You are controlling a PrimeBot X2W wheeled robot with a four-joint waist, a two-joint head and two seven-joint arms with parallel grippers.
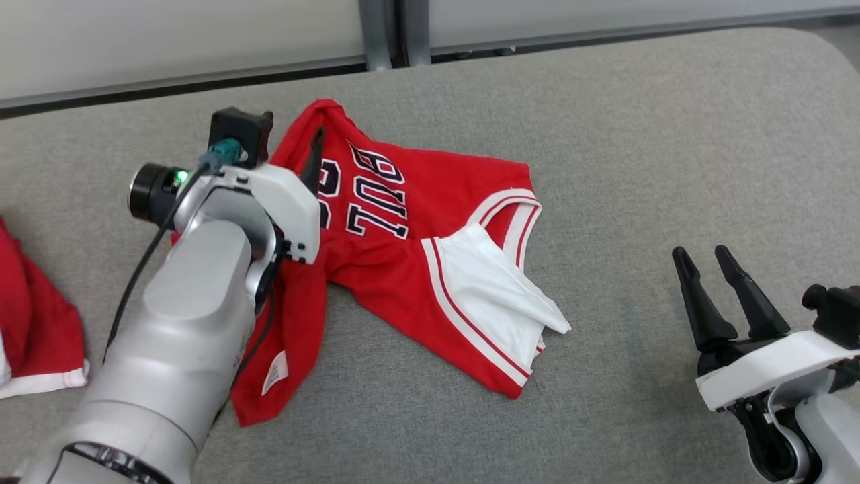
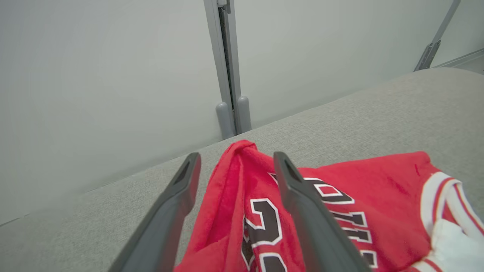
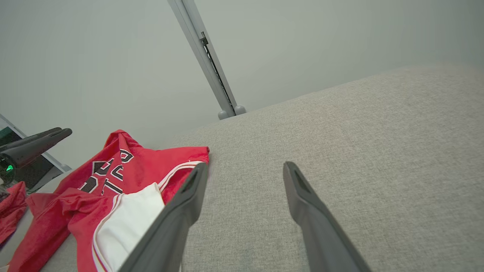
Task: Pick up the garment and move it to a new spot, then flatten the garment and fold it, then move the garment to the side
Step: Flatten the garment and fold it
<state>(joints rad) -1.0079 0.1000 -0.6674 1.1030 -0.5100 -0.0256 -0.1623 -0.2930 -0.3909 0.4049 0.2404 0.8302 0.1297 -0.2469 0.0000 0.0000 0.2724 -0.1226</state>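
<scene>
the left forearm runs up from the lower left of the head view, its wrist bent over the red garment, which lies crumpled in the middle of the grey cushion. the left gripper has its fingers apart, hovering above the cloth. the right gripper rests at the lower right, fingers spread, apart from the garment.

1. A grey woven cushioned surface spans the foreground, and its far right corner is rounded.
2. Pale wall panels stand behind it, with a dark strip along their base.
3. A grey upright post divides the panels.
4. A red cloth with a white hem lies crumpled at the surface's left edge.
</scene>
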